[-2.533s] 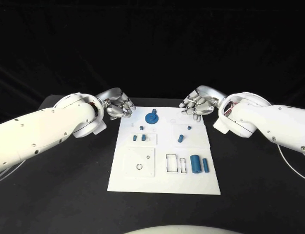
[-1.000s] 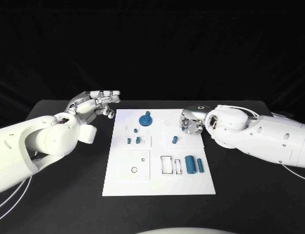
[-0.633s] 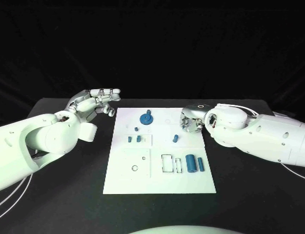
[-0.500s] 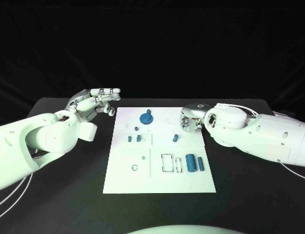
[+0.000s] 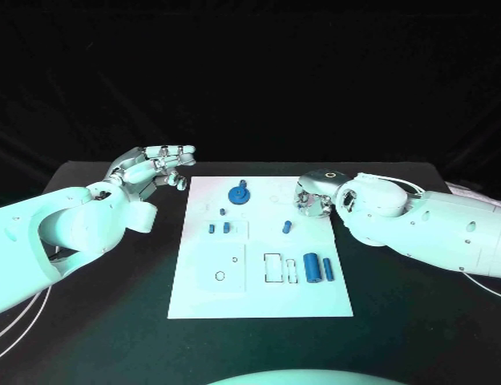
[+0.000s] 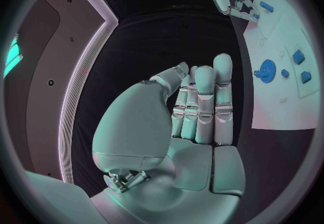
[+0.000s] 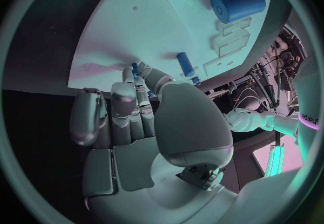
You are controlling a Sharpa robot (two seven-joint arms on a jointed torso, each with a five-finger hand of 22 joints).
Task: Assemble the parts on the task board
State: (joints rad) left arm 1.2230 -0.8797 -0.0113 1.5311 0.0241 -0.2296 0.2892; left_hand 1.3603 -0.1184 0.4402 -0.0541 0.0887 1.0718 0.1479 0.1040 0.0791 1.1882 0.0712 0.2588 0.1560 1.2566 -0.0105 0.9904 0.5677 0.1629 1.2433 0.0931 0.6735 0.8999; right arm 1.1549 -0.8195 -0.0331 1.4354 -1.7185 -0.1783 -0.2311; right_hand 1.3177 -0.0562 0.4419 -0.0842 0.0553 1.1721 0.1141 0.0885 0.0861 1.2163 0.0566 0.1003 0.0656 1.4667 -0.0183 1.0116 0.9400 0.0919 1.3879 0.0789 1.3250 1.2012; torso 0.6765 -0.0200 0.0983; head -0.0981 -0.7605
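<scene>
The white task board (image 5: 262, 285) lies mid-table. On it are a round blue part (image 5: 240, 194) at the far end, small blue pieces (image 5: 219, 228), a blue peg (image 5: 286, 227), and a thick blue cylinder (image 5: 313, 267) beside a thin one (image 5: 330, 270). My left hand (image 5: 158, 167) hovers off the board's far left corner, fingers straight and empty (image 6: 196, 110). My right hand (image 5: 312, 196) sits at the board's far right edge, closing its fingertips on a small blue piece. Past its fingers lie the peg (image 7: 185, 64) and the thick cylinder (image 7: 236, 4).
Black table (image 5: 111, 321) surrounds the board on all sides. Outlined rectangular slots (image 5: 273, 267) and a small ring (image 5: 220, 276) mark the board's near half. Both forearms flank the board, the right one (image 5: 435, 228) bulky and close to its right edge.
Since 2.5 s ago both wrists have turned: the left hand rose with its fingers stretched out, and the right hand drew in over the board's far right edge. Over the last second, the left hand barely moved while the right hand kept moving.
</scene>
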